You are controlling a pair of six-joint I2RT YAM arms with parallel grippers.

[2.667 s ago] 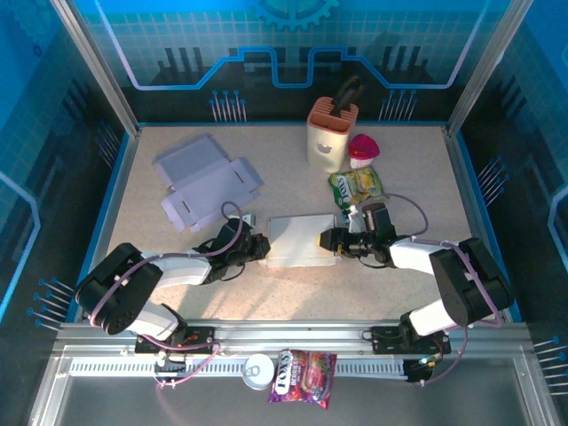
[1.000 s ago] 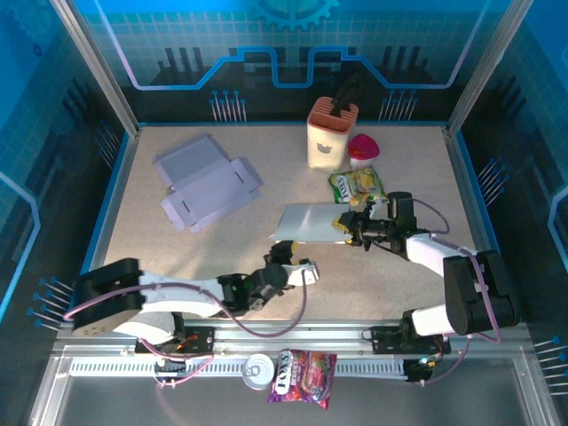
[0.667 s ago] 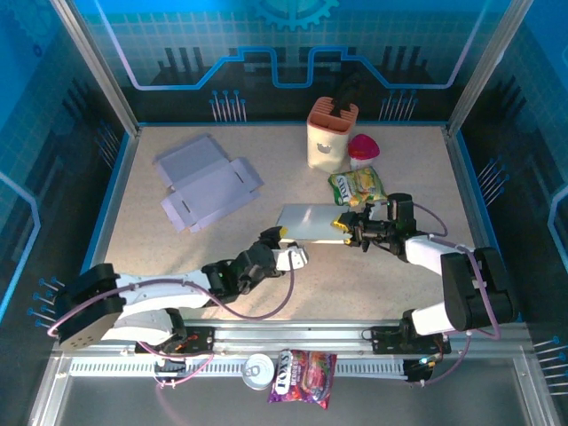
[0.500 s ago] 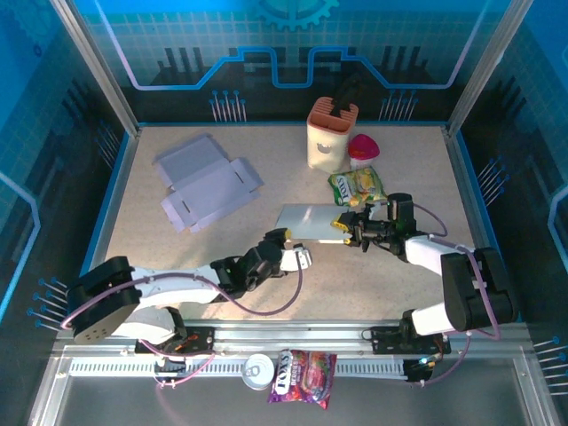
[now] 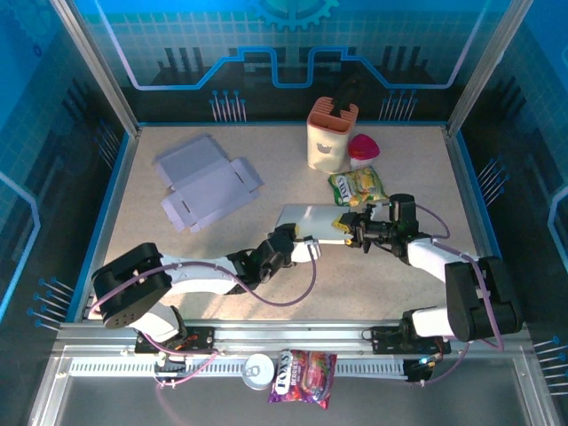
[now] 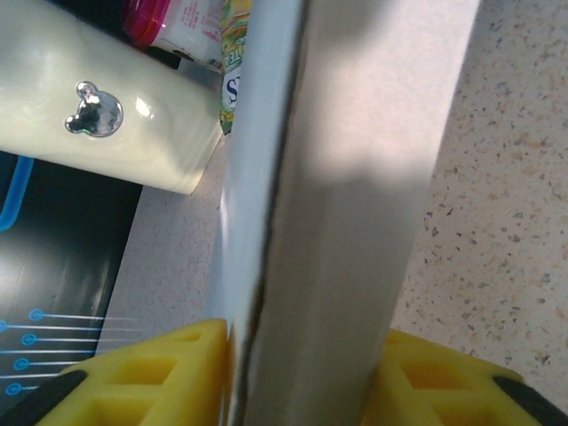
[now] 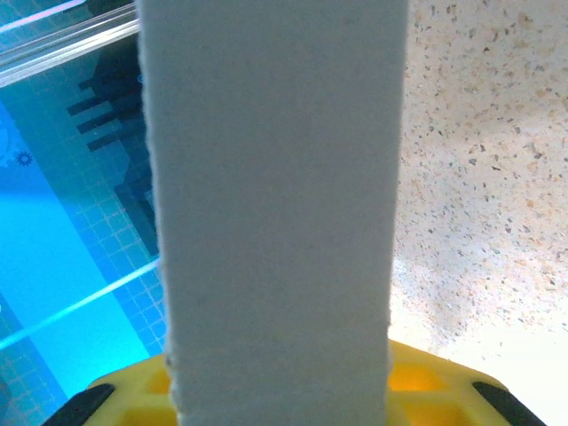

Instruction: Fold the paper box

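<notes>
Speckled beige table [image 5: 417, 169], blue patterned walls [image 5: 399, 35]

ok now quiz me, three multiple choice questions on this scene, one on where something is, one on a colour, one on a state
1. Where does the flat unfolded box lie?
A) on the far left part of the table
B) on the front rail
C) beside the right arm's base

2. What colour is the rim of the cream holder?
A) green
B) orange
C) blue

3. The paper box in the middle is
A) lying free
B) resting on the holder
C) held by the left gripper and the right gripper

Answers:
1 A, the top view shows it spread out far left.
2 B, an orange rim tops the cream body.
3 C, each wrist view shows it clamped.
</notes>
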